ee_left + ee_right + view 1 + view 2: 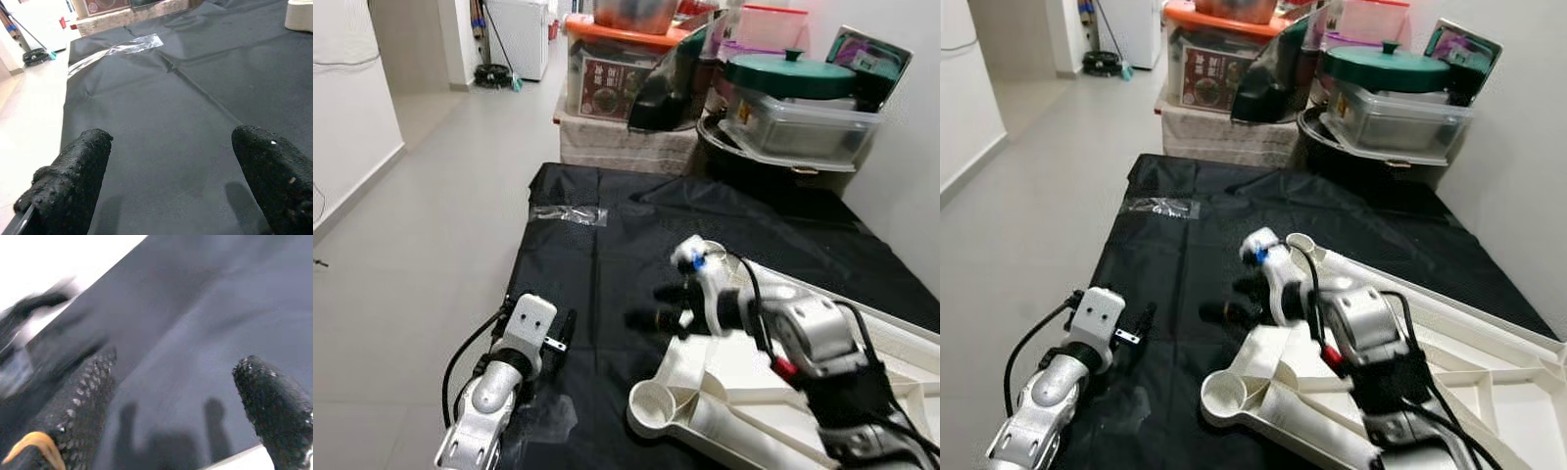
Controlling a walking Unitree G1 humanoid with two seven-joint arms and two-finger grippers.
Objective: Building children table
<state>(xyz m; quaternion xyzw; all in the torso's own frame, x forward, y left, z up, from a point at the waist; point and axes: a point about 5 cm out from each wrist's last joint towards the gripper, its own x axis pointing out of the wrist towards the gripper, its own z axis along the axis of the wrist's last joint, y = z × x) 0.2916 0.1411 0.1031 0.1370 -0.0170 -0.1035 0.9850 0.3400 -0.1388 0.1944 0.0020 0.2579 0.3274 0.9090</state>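
Left pincer (558, 345) hovers spread and empty over the black sheet (607, 255); right pincer (656, 305) moves open over the sheet beside the upturned white tabletop (744, 392). Best to square up on the leg socket (654, 403) before closing

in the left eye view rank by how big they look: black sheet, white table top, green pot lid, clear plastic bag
1. black sheet
2. white table top, cut off by the frame
3. green pot lid, though it sits farther back
4. clear plastic bag
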